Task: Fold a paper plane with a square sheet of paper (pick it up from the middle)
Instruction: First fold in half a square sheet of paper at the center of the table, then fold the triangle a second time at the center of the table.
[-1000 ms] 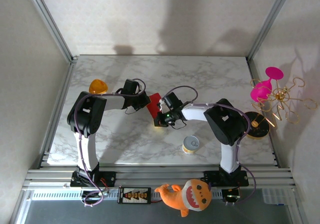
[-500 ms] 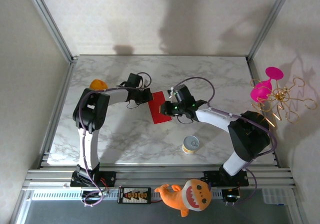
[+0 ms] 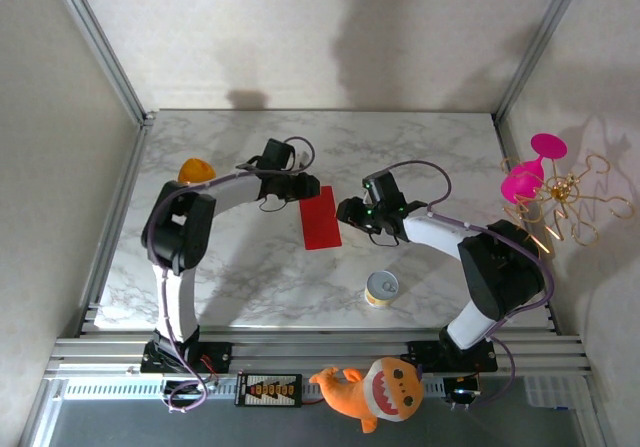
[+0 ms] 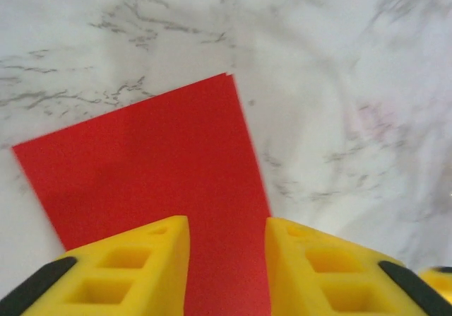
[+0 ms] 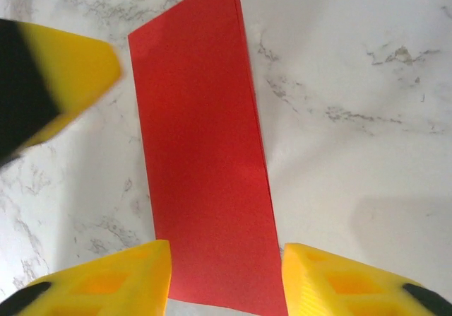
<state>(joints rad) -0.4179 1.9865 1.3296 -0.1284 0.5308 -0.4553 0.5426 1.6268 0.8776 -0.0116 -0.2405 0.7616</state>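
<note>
White marble table holds the thin red sheet of paper, folded into a strip near its middle, with the yellow left claw and yellow right claw spread beside it, pinching nothing, maybe so it lies flat.
</note>
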